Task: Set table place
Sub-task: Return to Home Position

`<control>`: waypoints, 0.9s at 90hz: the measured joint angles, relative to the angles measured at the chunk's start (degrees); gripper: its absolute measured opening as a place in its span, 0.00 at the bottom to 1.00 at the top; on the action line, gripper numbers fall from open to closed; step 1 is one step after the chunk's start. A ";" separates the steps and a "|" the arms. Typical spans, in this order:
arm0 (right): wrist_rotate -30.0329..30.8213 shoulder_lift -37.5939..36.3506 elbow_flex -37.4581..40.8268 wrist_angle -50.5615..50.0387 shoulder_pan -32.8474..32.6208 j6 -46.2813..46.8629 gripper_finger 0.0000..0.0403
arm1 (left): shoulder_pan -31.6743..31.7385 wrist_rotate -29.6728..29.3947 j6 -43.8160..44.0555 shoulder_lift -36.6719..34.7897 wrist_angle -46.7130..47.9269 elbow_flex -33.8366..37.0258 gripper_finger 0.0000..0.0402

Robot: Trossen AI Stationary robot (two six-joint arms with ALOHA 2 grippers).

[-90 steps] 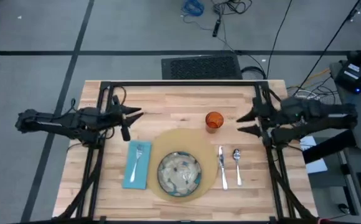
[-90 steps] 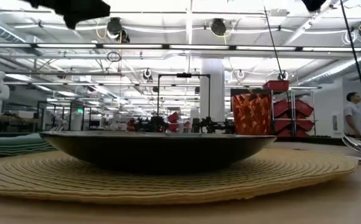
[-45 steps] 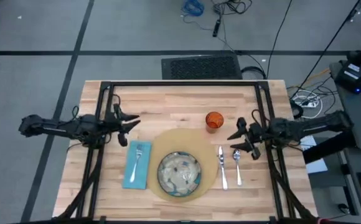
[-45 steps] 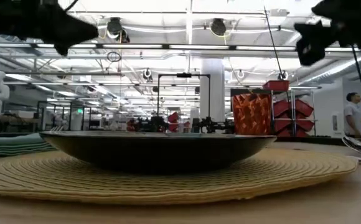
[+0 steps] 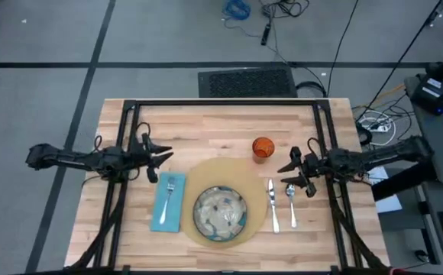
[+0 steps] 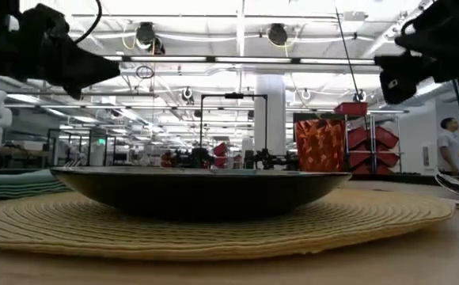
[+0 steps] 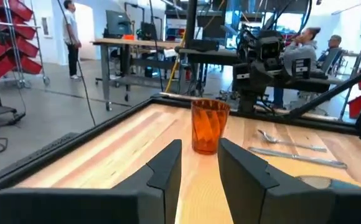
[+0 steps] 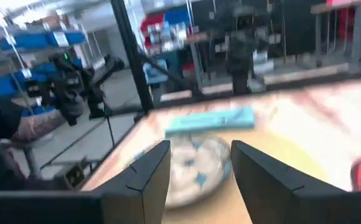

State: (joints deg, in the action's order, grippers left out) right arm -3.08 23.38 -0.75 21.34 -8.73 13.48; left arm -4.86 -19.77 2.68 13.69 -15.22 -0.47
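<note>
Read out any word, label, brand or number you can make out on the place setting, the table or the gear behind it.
No text can be read in any view.
orange cup: no marking shows.
dish, napkin, knife, spoon: no marking shows.
red bins and the screen in the room behind: any labels are too small or blurred to read.

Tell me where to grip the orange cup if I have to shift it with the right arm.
Pinch the orange cup across its side wall, about mid-height, coming in level from the right, where the right gripper sits with jaws open. The cup stands upright and narrows slightly toward the base, so a lower grip would likely slip.
</note>
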 joint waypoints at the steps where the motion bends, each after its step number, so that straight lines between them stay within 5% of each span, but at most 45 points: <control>1: 0.03 -0.01 0.00 -0.21 0.00 0.14 0.40 | 0.00 -0.01 0.00 -0.08 0.07 0.00 0.22; 37: 0.58 0.02 0.00 -3.89 0.00 -0.62 0.40 | -0.04 0.44 2.75 -0.09 11.87 0.02 0.22; 48: 4.89 0.04 0.00 -7.15 0.00 -0.65 0.40 | -0.04 0.93 1.94 0.55 11.86 0.02 0.22; 64: 6.99 0.29 0.00 -11.97 0.00 2.08 0.40 | -0.04 7.06 1.27 2.80 12.83 0.02 0.22; 81: 0.82 0.27 0.00 -14.16 0.00 5.21 0.40 | -0.04 13.86 1.71 5.59 13.78 0.04 0.22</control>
State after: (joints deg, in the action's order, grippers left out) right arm -2.26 23.65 -0.76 7.18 -8.73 18.70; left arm -4.91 -5.91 4.39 19.28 -1.44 -0.43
